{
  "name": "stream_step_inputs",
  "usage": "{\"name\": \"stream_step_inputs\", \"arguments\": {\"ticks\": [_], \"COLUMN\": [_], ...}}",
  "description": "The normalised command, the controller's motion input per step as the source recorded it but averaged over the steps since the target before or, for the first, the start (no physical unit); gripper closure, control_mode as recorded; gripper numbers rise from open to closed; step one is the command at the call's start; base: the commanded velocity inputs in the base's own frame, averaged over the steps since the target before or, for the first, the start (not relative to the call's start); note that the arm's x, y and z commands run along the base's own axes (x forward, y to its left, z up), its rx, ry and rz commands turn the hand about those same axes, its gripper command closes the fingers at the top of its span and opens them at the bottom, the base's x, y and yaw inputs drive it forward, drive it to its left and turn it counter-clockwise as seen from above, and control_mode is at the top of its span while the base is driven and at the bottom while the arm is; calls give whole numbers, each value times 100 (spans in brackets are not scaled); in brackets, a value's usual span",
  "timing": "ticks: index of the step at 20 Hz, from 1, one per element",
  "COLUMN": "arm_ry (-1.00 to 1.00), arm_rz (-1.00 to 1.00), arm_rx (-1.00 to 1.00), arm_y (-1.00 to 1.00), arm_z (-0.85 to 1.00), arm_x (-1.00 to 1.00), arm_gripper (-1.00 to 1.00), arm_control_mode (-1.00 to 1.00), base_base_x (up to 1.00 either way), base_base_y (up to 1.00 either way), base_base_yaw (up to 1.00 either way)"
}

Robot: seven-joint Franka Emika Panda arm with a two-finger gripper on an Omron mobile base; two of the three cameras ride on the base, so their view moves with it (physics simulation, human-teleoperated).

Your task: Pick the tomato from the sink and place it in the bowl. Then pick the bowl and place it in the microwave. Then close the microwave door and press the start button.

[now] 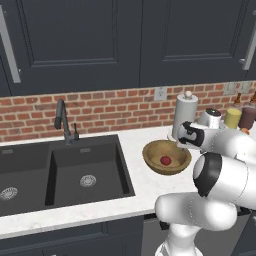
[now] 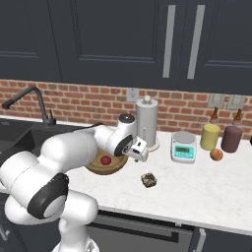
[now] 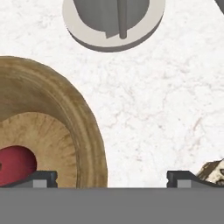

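Apparently, tomato (image 1: 165, 160) inside bowl (image 1: 153, 159).

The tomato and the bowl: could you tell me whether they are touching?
Touching. In the left base view the tomato rests on the inside bottom of the bowl, with no gap under it.
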Motion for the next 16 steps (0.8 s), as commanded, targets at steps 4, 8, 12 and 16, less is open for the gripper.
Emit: {"name": "stream_step_inputs", "arguments": {"ticks": [4,8,12,16], "arm_ry": [6,1,0,0], "arm_rz": [0,0,0,0], "arm_rx": [1,0,1,0], "arm_y": [0,0,1,11], "arm_z": [-12,-14,-18,-24], "arm_x": [0,0,-2,0], "arm_gripper": [-100,-100,-100,-100], "arm_control_mode": [-100,-100,-100,-100], "base_base_x": [0,0,0,0], "base_base_y": [0,0,0,0], "base_base_yaw": [0,0,0,0]}}
